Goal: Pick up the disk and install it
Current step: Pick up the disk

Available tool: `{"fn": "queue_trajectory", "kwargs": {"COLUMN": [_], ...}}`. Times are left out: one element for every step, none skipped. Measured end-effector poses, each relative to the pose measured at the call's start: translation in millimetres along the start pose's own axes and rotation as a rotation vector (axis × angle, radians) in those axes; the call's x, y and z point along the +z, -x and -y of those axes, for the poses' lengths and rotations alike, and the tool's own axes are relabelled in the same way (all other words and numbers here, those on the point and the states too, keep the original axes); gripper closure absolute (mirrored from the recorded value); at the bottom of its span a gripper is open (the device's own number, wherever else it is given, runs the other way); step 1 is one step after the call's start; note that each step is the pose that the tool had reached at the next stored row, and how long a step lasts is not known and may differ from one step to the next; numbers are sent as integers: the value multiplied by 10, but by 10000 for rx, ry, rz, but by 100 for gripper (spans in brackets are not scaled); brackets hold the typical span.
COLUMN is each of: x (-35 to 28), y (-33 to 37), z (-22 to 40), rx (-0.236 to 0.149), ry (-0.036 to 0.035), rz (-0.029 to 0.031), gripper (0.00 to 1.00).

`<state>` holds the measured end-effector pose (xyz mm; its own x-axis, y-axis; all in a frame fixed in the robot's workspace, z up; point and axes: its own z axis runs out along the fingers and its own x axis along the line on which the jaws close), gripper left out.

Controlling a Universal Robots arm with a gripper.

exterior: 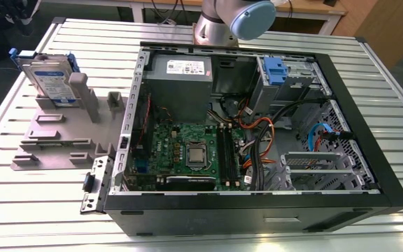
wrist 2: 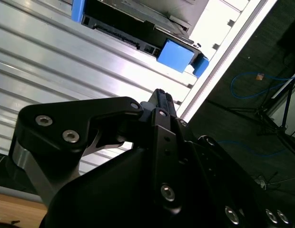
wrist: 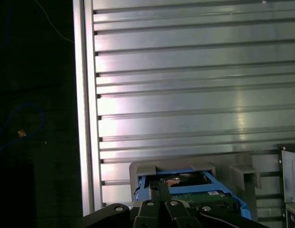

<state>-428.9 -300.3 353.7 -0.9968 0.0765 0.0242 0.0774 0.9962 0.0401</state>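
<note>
The disk [exterior: 48, 80], silver with a white-and-blue label and blue rails, stands upright in a grey slotted stand [exterior: 54, 134] at the exterior view's left, beside the open computer case [exterior: 257, 210]. In the first wrist view the disk [wrist: 200, 194] shows edge-on in the stand [wrist: 147, 168], just beyond my gripper [wrist: 160, 190]. In the second wrist view the disk [wrist 2: 133, 23] with its blue rail end [wrist 2: 176, 54] lies ahead of my gripper [wrist 2: 162, 95], well apart from it. The fingers look pressed together with nothing between them.
A ribbed aluminium table [exterior: 33, 210] carries everything; its edge [wrist: 85, 118] runs close to the stand. Inside the case sit a motherboard [exterior: 187, 152], a power supply [exterior: 180, 79], cables and a blue-tabbed drive bay [exterior: 275, 71]. The arm's base [exterior: 219, 26] rises behind the case.
</note>
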Motion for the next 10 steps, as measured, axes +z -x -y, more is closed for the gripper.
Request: {"fn": "queue_trajectory", "kwargs": {"x": [0, 0, 0, 0, 0, 0, 0, 0, 0, -1], "y": [0, 0, 1, 1, 1, 1, 1, 1, 2, 2], "z": [2, 4, 6, 8, 10, 12, 14, 15, 18, 20], "rx": [0, 0, 0, 0, -1, 0, 0, 0, -1, 0], "ry": [0, 0, 1, 0, 0, 0, 0, 0, 0, 0], "rz": [1, 1, 1, 1, 1, 1, 1, 1, 2, 1], "gripper": [89, 89, 89, 89, 89, 89, 89, 89, 89, 89]}}
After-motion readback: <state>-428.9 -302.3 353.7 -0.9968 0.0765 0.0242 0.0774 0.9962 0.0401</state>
